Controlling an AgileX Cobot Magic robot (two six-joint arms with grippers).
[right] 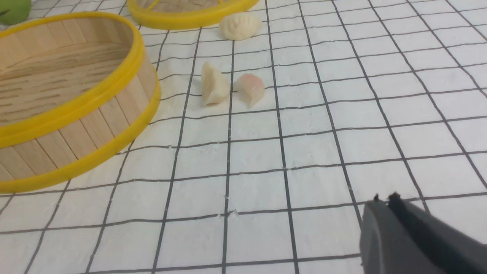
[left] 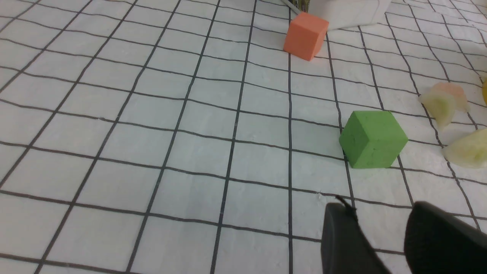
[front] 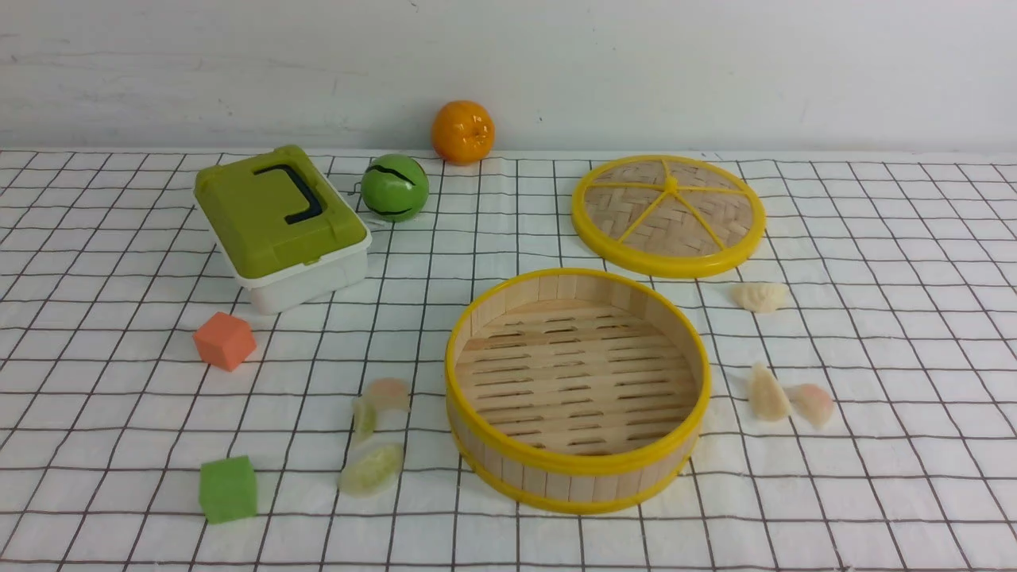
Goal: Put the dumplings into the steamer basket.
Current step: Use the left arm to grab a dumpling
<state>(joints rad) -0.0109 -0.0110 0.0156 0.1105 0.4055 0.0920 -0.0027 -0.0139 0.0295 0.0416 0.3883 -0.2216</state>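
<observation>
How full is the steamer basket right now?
Empty. The steamer basket shows only bare slats inside; all six dumplings lie outside it on the cloth.

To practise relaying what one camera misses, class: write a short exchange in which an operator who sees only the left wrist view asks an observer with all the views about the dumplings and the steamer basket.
Operator: I see dumplings past the green cube. Is anything in the steamer basket?
Observer: No, it is empty; only its slatted floor shows.
Operator: Are there dumplings I cannot see?
Observer: Yes, three lie on the cloth to the robot's right of the basket: two close together and one nearer the flat lid.
</observation>
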